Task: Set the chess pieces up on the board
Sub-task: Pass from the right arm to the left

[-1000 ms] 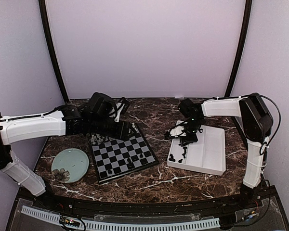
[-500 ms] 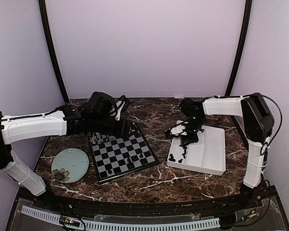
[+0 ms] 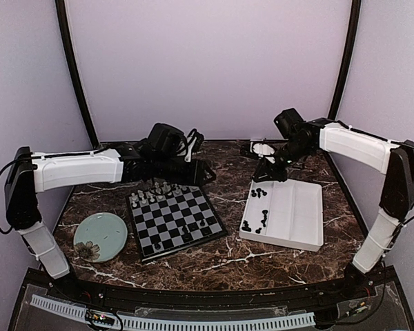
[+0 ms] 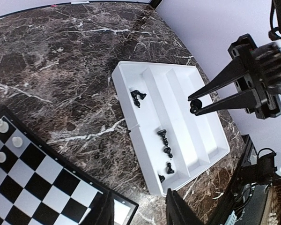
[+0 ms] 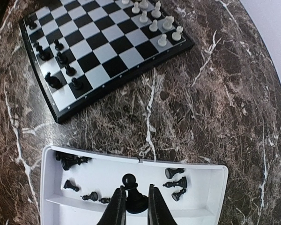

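My right gripper is shut on a black pawn and holds it in the air above the white tray. In the left wrist view that pawn shows between the right fingertips. More black chess pieces lie in the tray's near compartment. The board carries white pieces along its far edge and a few black ones near its front. My left gripper hovers past the board's far right corner; its jaws stand open and empty.
A round pale-green plate lies left of the board. The tray sits at the right on the dark marble table. The enclosure's walls close in the back and both sides.
My right gripper closed on a black pawn in the tray, lifted it and swung toward the far side. My left arm reached rightward past the board's far corner, its jaws narrowing slightly.
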Controlling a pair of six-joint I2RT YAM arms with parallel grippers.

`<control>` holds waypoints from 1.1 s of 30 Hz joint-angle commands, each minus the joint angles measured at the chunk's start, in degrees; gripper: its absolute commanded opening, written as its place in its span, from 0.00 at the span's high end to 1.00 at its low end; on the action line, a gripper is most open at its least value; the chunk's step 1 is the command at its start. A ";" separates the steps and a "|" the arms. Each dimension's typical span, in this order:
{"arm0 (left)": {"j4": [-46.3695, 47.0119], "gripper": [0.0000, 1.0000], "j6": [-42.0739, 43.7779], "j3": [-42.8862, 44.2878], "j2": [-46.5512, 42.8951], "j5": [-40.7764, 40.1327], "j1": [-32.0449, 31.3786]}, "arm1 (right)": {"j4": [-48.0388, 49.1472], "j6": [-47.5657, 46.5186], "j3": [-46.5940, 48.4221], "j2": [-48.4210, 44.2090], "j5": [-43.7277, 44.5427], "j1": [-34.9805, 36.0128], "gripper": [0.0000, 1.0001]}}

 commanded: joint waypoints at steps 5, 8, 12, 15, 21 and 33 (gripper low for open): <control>6.84 0.60 -4.92 8.56 6.96 8.24 0.32 | 7.77 9.52 -3.07 -4.41 -8.34 -0.28 0.86; 7.18 0.56 -6.93 10.88 10.07 9.03 0.25 | 8.05 9.47 -3.26 -4.33 -8.34 -0.22 0.86; 9.57 0.56 -9.82 14.25 14.04 11.82 0.25 | 7.69 9.28 -2.91 -4.15 -8.18 -0.06 0.86; 11.85 0.59 -12.34 16.08 16.25 14.42 0.26 | 7.68 9.19 -2.81 -4.02 -7.70 0.18 0.85; 14.49 0.62 -14.86 17.78 19.75 17.36 0.29 | 7.50 8.68 -2.89 -3.65 -6.46 0.81 0.85; 16.46 0.64 -16.91 17.91 20.65 17.48 0.27 | 7.39 8.39 -2.45 -3.01 -5.53 1.57 0.85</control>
